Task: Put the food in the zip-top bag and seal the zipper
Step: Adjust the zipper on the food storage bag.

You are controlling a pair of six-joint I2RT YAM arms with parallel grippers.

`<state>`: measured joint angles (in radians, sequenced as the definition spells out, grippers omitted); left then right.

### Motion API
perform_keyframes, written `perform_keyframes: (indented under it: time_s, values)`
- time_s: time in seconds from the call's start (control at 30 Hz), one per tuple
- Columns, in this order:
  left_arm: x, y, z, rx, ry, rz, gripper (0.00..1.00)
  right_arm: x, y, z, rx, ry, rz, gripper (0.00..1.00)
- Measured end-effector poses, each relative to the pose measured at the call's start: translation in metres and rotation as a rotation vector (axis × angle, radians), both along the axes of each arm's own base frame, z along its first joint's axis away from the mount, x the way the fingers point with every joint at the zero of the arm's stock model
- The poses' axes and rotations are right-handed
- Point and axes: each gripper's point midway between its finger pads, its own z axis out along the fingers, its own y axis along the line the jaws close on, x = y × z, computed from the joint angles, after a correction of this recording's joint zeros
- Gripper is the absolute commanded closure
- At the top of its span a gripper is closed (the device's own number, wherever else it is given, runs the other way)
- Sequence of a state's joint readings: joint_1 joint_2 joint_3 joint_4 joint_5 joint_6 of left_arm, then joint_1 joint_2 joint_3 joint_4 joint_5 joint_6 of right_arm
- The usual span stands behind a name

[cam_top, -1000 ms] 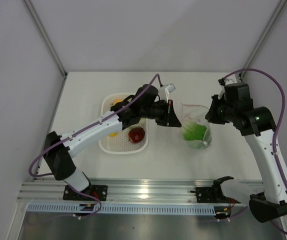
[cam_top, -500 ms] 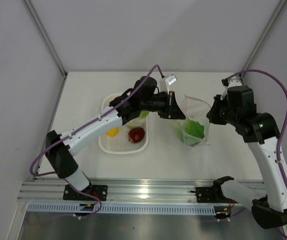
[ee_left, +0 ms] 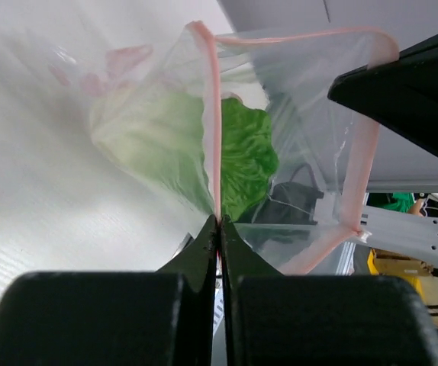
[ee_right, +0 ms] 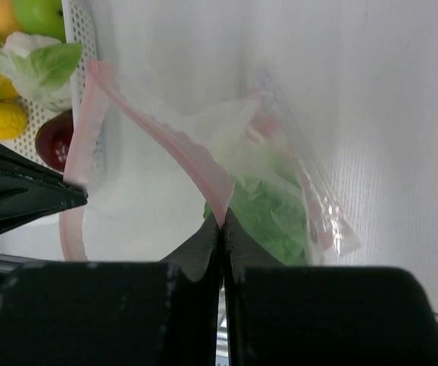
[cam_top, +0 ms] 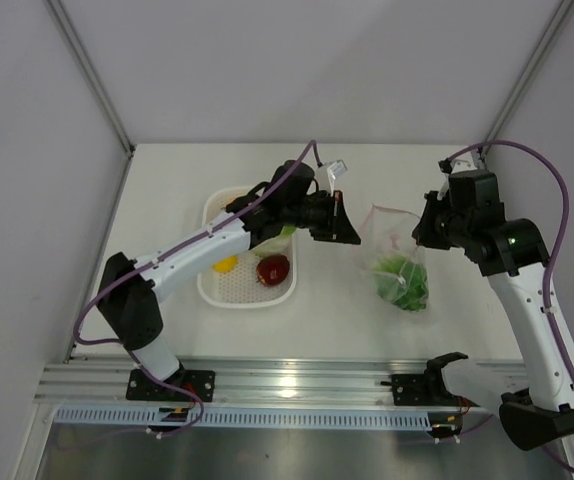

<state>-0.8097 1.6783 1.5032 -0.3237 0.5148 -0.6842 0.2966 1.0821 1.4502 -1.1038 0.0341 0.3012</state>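
Right gripper (ee_right: pixel 220 219) is clamped tight on the pink zipper (ee_right: pixel 175 156) of the bag (cam_top: pixel 392 262), with no gap between its fingers. Just past those fingers, one lettuce (ee_right: pixel 268 210) lies inside the bag, low against the plastic. Across the mouth, the left gripper (ee_left: pixel 218 223) is shut just as firmly on the opposite stretch of the strip, so the rim is held apart between the two.

Half a second ago the bag hung higher and more upright. It has now come down and slumped toward the right arm, its bottom on or just above the table (cam_top: pixel 327 320), and the lettuce has sunk with it. The left gripper has drawn back a little toward the basket (cam_top: pixel 239 287), which keeps the mouth stretched. To my eye this means the opening is ready for more food, but both grippers are busy holding it, so one will probably have to let go to fetch the next piece.

Farther off, the basket holds the rest:
- one dark red apple (cam_top: pixel 273 268)
- one second lettuce (ee_right: pixel 42 67)
- one lime-green fruit (ee_right: pixel 36 14)
- three orange or yellow pieces (cam_top: pixel 225 264), as far as I can tell, partly hidden by the arm

That makes one piece bagged and six left, with the zipper unsealed.
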Motion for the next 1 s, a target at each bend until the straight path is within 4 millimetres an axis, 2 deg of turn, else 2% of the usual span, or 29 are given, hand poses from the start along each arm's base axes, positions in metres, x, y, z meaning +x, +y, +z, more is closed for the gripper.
perform_keyframes:
  time_s: [0.13, 0.23, 0.33, 0.43, 0.5, 0.53, 0.67, 0.9, 1.0]
  values:
    - [0.0, 0.007, -0.009, 0.016, 0.018, 0.014, 1.0, -0.007, 0.001, -0.011, 0.003, 0.02, 0.014, 1.0]
    - [0.002, 0.009, -0.012, 0.021, 0.032, 0.012, 0.85, -0.007, 0.001, -0.015, -0.001, 0.039, 0.019, 1.0]
    - [0.005, 0.011, -0.012, 0.02, 0.031, 0.016, 0.61, -0.005, 0.005, -0.019, 0.006, 0.056, 0.035, 1.0]
    - [0.004, 0.011, -0.014, 0.022, 0.034, 0.017, 0.5, -0.006, 0.007, -0.021, 0.01, 0.064, 0.051, 1.0]
    - [0.001, 0.013, -0.018, 0.029, 0.04, 0.016, 0.48, -0.006, 0.008, -0.023, 0.008, 0.071, 0.06, 1.0]
    - [-0.002, 0.015, -0.022, 0.037, 0.046, 0.016, 0.44, -0.006, 0.009, -0.024, 0.007, 0.077, 0.063, 1.0]
    - [-0.017, 0.019, -0.034, 0.079, 0.058, 0.022, 0.42, -0.005, 0.01, -0.03, 0.004, 0.098, 0.072, 1.0]
    - [-0.036, 0.009, -0.039, 0.12, 0.034, 0.019, 0.44, -0.006, 0.014, -0.032, 0.002, 0.107, 0.086, 1.0]
    - [-0.042, 0.005, -0.04, 0.124, 0.038, 0.013, 0.63, -0.007, 0.015, -0.032, 0.002, 0.108, 0.09, 1.0]
